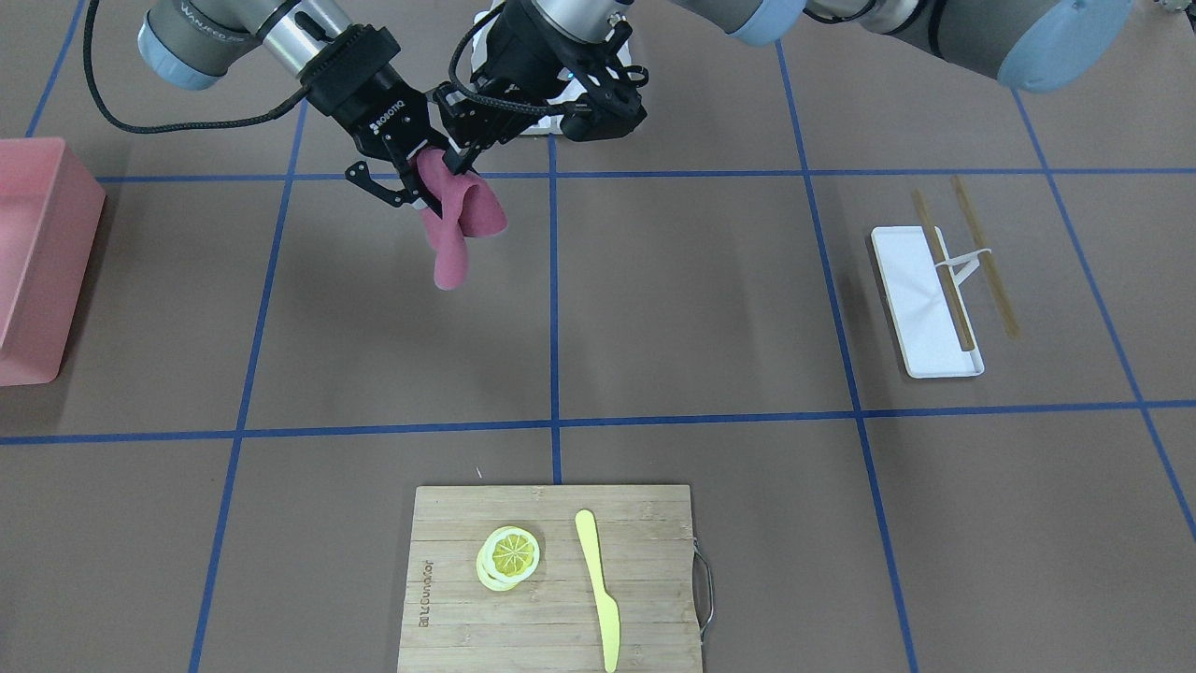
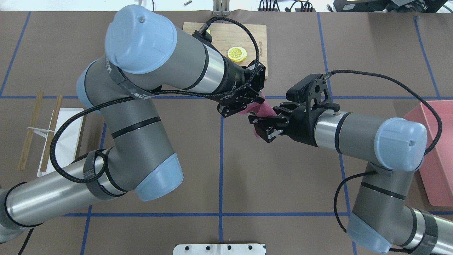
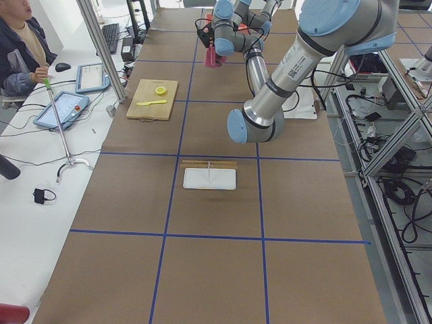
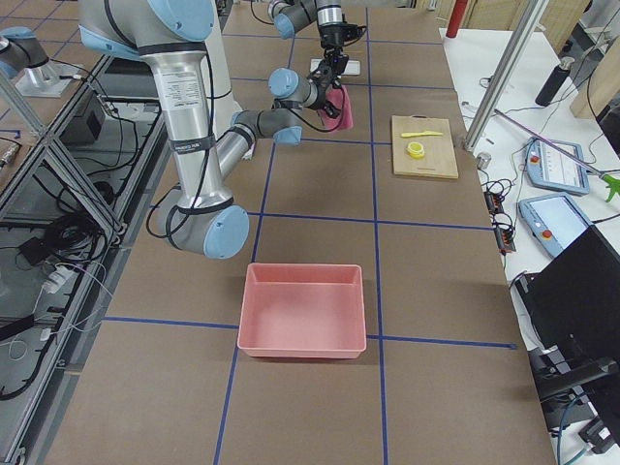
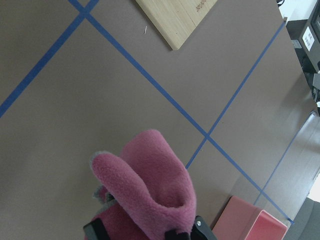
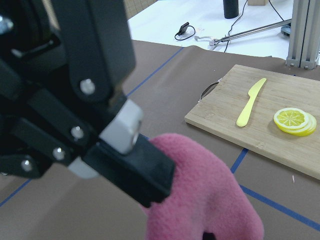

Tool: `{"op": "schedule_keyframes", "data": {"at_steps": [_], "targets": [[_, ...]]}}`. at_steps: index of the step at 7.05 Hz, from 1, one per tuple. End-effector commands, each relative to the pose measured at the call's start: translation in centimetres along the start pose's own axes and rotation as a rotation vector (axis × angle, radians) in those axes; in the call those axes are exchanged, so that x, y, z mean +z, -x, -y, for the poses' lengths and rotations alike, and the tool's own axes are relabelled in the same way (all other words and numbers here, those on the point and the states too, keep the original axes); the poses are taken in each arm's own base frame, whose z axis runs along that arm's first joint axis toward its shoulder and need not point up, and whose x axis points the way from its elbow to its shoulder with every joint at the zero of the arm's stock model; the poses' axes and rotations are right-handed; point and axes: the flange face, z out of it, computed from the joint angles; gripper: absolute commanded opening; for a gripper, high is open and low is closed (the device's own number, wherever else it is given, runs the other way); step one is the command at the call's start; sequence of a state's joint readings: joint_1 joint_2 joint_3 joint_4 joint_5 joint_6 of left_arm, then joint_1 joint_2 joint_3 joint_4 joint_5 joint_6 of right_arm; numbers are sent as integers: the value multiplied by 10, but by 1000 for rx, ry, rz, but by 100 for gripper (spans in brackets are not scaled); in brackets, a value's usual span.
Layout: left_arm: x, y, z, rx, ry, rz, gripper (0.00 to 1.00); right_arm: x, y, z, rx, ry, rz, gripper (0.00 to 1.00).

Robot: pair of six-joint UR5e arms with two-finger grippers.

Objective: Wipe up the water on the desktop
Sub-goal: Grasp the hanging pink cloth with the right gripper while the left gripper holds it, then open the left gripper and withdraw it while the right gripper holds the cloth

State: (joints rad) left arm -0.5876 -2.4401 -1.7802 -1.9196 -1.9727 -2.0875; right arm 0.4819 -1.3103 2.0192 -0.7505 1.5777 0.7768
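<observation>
The desk (image 1: 701, 299), brown and ruled into big rectangles by blue tape (image 1: 553, 308), lies under both arms. Above it, clear of the surface, we see a pink fleece cloth (image 1: 458, 224) hanging near a tape crossing on the robot's side of the middle. The left hand (image 1: 458, 159) is clenched on the cloth's top, and the cloth droops in folds beneath it. The right hand (image 1: 409, 192) meets it from the other side with its fingers (image 1: 378, 182) spread, one just beside the cloth; we cannot tell whether the cloth lies between them. Farther out, a bamboo cutting board (image 1: 551, 598) sits at the desk's far edge, with lemon slices (image 1: 509, 556) and a yellow knife (image 1: 598, 589) on it. A white tray (image 1: 911, 308) with chopsticks (image 1: 981, 252) on and beside it lies to the robot's left, and a pink bin (image 1: 37, 262) to its right.
</observation>
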Motion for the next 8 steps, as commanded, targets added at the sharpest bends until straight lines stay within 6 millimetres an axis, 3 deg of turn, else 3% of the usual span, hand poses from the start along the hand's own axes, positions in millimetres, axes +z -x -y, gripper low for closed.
{"op": "schedule_keyframes", "data": {"at_steps": [1,2,3,4,5,6,7,8], "targets": [[-2,-1,-1,9,3,-9,0,0,4,-2,39,4,10,0],[-7,-3,0,31,16,-42,23,0,6,-2,100,5,16,0],[-12,-6,6,54,6,-52,65,0,7,-2,112,6,18,0],[-30,-18,28,58,-31,-74,67,2,3,-7,120,18,9,0],[-61,-4,47,59,-60,-103,67,9,5,-19,186,48,1,0],[-84,-1,67,56,-97,-124,67,27,6,-44,353,101,-24,0],[-96,-4,70,60,-100,-136,68,45,16,-71,482,169,-61,0],[-114,4,84,61,-111,-135,71,53,20,-84,480,233,-135,0]]}}
